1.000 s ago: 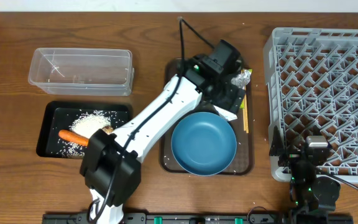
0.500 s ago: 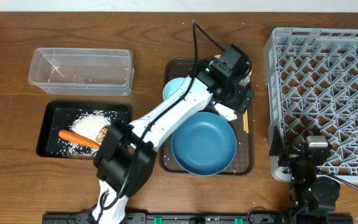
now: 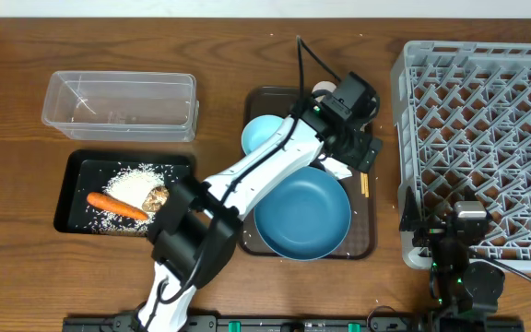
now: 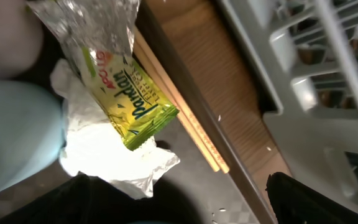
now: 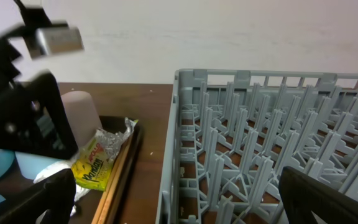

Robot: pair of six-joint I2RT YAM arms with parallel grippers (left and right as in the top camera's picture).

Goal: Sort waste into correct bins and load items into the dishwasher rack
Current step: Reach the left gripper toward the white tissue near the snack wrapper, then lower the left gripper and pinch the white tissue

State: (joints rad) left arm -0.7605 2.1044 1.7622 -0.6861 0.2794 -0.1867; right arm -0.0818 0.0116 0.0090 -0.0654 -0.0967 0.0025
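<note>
One snack wrapper [image 4: 129, 102], atop tissue [image 4: 104, 155], ahead of left end effector [image 3: 361, 152]

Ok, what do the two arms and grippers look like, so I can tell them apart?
The left arm has white link shells with chunky black joints, a black left gripper and a thin black cable at its wrist. The right arm is mostly black, with small green lights and a grey box on top; the right gripper has plain black fingers.
</note>
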